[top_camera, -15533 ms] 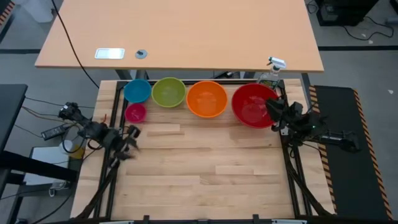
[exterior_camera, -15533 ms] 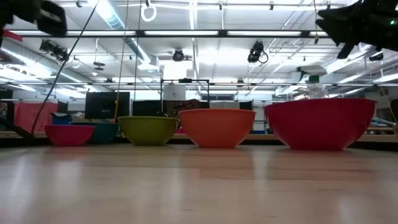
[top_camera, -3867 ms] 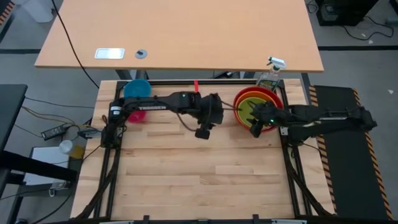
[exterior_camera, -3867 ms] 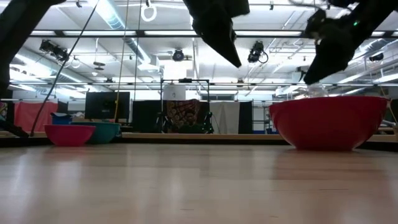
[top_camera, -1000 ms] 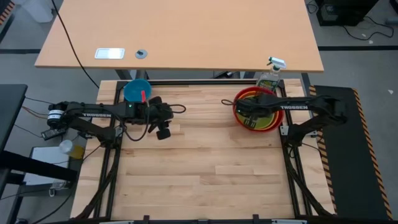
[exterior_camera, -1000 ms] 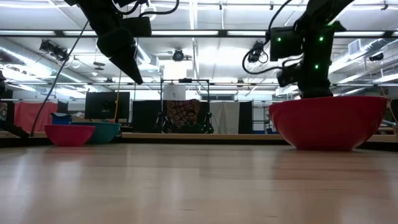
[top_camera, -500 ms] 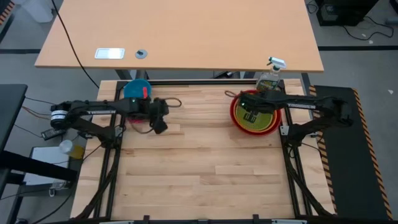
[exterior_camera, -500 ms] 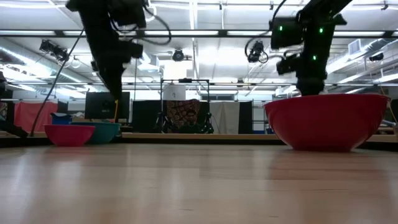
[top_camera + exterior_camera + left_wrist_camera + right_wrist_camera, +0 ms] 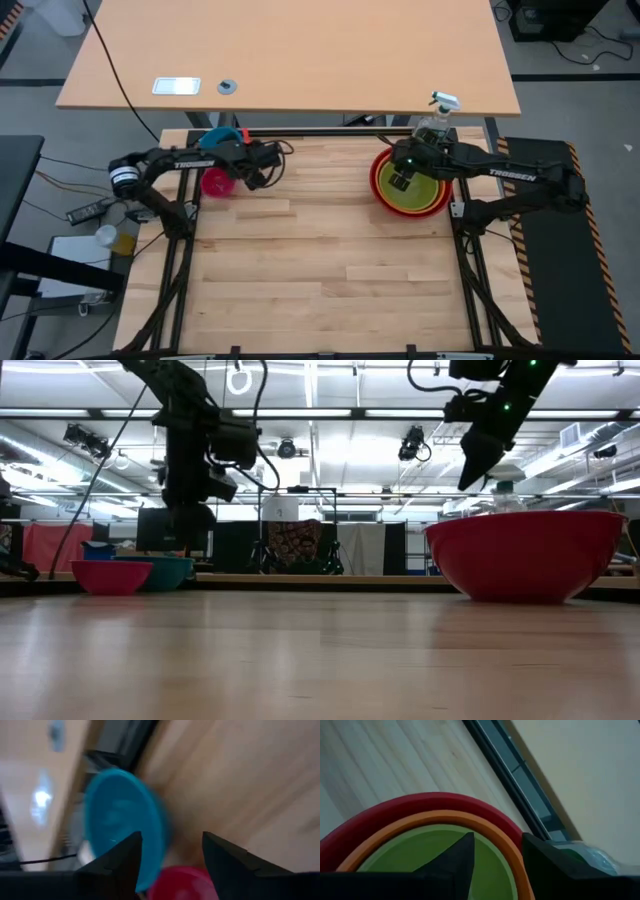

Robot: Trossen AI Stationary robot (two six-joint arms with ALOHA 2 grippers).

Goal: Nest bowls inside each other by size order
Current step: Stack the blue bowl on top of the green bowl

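nested stack: the red bowl (image 9: 377, 186) sits at the far right of the wooden table (image 9: 320, 290), with the orange bowl (image 9: 441, 202) inside it and the lime green bowl (image 9: 425, 193) inside that; 3 rims show as rings in the high view and in the right wrist view.
loose bowls: the blue bowl (image 9: 222, 134) and the pink bowl (image 9: 215, 183) stand at the far left of the table, just beside each other, the blue one nearer the far edge; in the low view they show as a pair at the left.
left gripper (image 9: 258, 178): held above the table just to the right of the pink bowl, near the blue one; its 2 fingers stand apart with nothing between them, and its wrist view looks onto the blue and pink bowls.
right gripper (image 9: 401, 180): raised over the left part of the stack, above the lime green bowl; fingers spread and empty in its wrist view.
spray bottle (image 9: 434, 118): clear, standing just behind the red bowl at the table's far edge.
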